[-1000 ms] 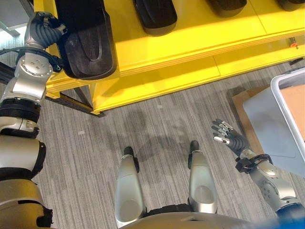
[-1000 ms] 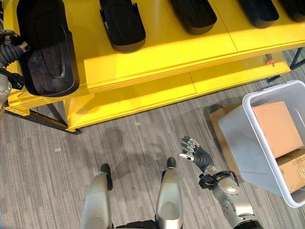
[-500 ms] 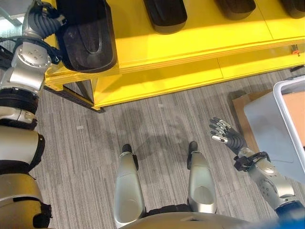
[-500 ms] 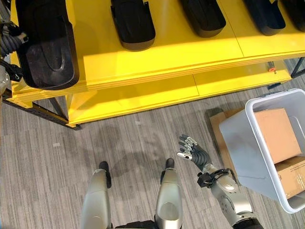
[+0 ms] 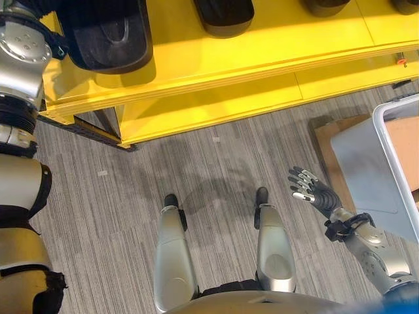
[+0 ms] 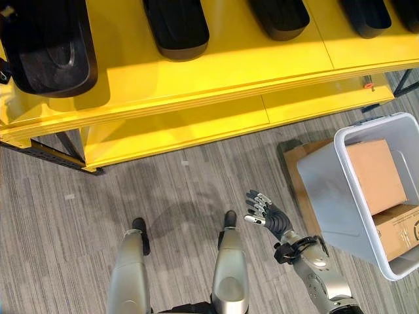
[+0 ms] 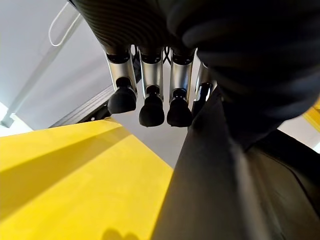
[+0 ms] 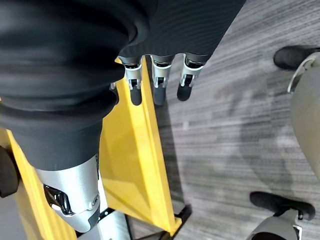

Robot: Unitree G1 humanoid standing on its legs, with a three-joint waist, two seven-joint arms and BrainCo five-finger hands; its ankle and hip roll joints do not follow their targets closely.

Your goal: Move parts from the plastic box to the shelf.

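The yellow shelf (image 6: 216, 72) is the thing to steer by here; the leftmost black part (image 6: 46, 46) is held just above its top board at the left end, with more black parts (image 6: 175, 26) in a row along the board to its right.

What has changed in the last second: the head camera has shifted a little, but even set against the shelf's front edge the leftmost part sits further in than it did; it hung at or over that edge a second ago, and now a strip of yellow shows in front of it. I read that as the placing step nearly finished (though the part is still held up by the left hand).

The left hand (image 7: 151, 75) is up at that same left end of the shelf, its dark-tipped fingers in a row right beside the part's black side; they still hold the part.

The right hand (image 6: 267, 216) hangs low in front of the shelf, over the grey floor (image 6: 183, 196), fingers spread and holding nothing; it has hardly moved. The plastic box (image 6: 327, 196) stands on the floor in front of the shelf's right end, just beyond that hand, with cardboard cartons (image 6: 374, 173) inside it; no black part shows in what can be seen of the box.

If the left hand lets go cleanly, the next fetch would start from the box.
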